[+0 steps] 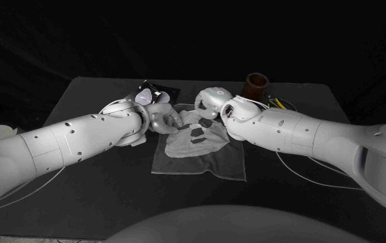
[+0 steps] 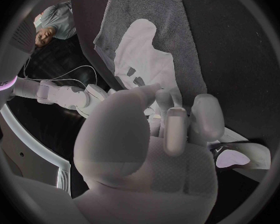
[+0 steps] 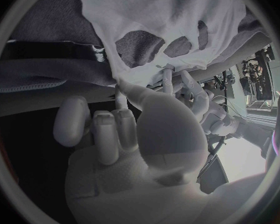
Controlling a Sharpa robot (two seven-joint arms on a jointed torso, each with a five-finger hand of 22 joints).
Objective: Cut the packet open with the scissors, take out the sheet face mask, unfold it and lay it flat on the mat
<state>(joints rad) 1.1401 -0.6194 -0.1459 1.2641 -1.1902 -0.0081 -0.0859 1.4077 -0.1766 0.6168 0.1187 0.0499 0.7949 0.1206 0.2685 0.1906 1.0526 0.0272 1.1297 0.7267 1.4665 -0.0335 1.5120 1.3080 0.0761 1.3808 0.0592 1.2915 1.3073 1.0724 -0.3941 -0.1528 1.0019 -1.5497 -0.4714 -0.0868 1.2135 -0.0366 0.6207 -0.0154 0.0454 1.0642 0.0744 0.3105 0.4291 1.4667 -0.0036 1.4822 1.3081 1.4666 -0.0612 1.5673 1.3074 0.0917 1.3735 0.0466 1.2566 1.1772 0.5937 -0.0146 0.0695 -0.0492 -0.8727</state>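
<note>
The white sheet face mask (image 1: 197,138) lies unfolded on the grey mat (image 1: 201,168), eye holes showing. My left hand (image 1: 162,118) hovers part open over the mask's left side; in the left wrist view the mask lies beyond the fingers. My right hand (image 1: 212,102) grips the far right edge; the right wrist view has its fingers (image 3: 121,97) on the mask (image 3: 165,15), which hangs slightly raised over the mat (image 3: 40,15). The cut black packet (image 1: 153,94) lies behind my left hand.
A brown cup (image 1: 257,84) stands at the back right of the table. Yellow-handled scissors (image 1: 276,103) lie beside it, just behind my right forearm. White cables trail along the table under both arms. The packet (image 2: 230,159) lies close beside my left palm.
</note>
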